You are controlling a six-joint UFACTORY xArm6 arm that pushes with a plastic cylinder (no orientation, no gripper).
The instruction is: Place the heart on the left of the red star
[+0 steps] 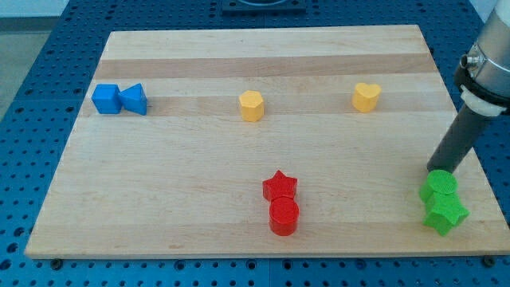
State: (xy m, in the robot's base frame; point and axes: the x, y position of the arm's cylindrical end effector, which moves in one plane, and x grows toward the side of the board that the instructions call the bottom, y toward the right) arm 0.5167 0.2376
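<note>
The yellow heart [366, 96] sits on the wooden bench [191, 199] in the upper right part of the view, standing free with nothing touching it. The red star [280, 186] lies well apart from it, lower and toward the view's left, near the bottom middle of the bench; a red cylinder [284, 216] is pressed against the star's lower side. Level with the heart and toward the view's left stands a yellow hexagonal block [251, 105], also alone. Far off at the view's left edge of the bench, a blue cube [105, 99] and a blue triangular block [134, 99] touch side by side. At the view's lower right corner a green cylinder [439, 186] rests against a green star [445, 213] just below it. My tip [437, 169] comes down at the upper edge of the green cylinder, touching or almost touching it, well apart from both the heart and the red star; the dark rod slants up toward the view's right edge. The arm carries no pincer, so there is no spread or pinching state to tell
</note>
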